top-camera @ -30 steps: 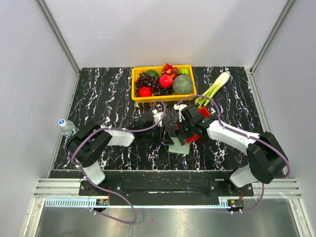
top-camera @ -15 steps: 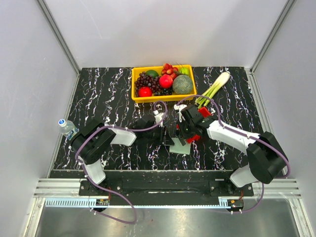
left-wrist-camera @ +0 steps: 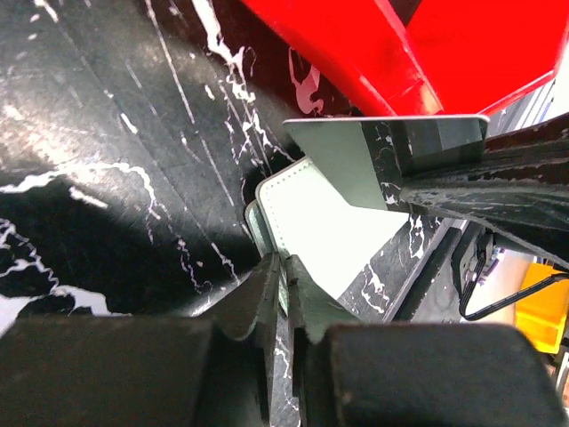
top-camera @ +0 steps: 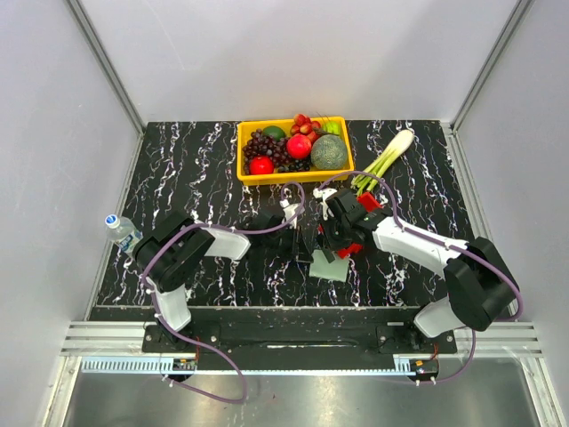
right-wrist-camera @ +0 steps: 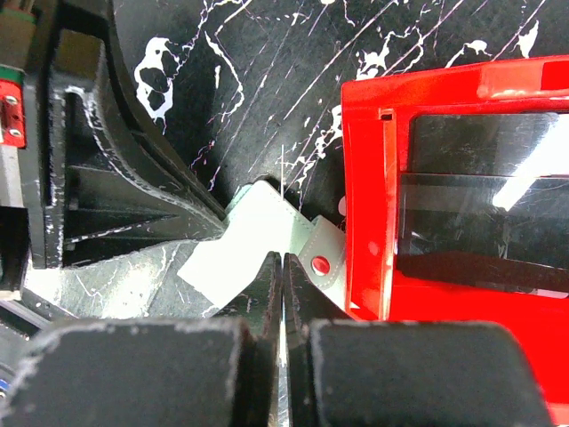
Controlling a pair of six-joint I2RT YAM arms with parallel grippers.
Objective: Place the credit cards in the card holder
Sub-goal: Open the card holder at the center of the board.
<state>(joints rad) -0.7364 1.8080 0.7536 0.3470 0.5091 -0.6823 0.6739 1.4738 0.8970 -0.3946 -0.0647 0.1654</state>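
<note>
1. Grey-green and soft, the card holder (left-wrist-camera: 324,231) lies on the black marbled bench (top-camera: 196,169) near the front middle. It sits between the two arms and just beside the red basket (right-wrist-camera: 369,178).
2. The left fingers (left-wrist-camera: 253,307) are closed on one edge of the pouch. The right fingers (right-wrist-camera: 258,294) are pressed together on a credit card, close to the small red snap (right-wrist-camera: 321,265).
3. One credit card can be picked out, held in the right fingers. A dark glossy panel inside the basket may be another, but I cannot tell.
4. The step in hand looks like holding the pouch so the card can go into a pocket.
5. What could go wrong:
   - The left grip is a thin bite at the very margin, so a pull could let the soft flap slip out and fold shut.
   - Uneven pulling could lift or drag the pouch against the basket wall and twist the pocket closed.
   - Both sets of fingers are occupied, so neither is free to fetch another card, and letting go on the left side may lose the opening.
</note>
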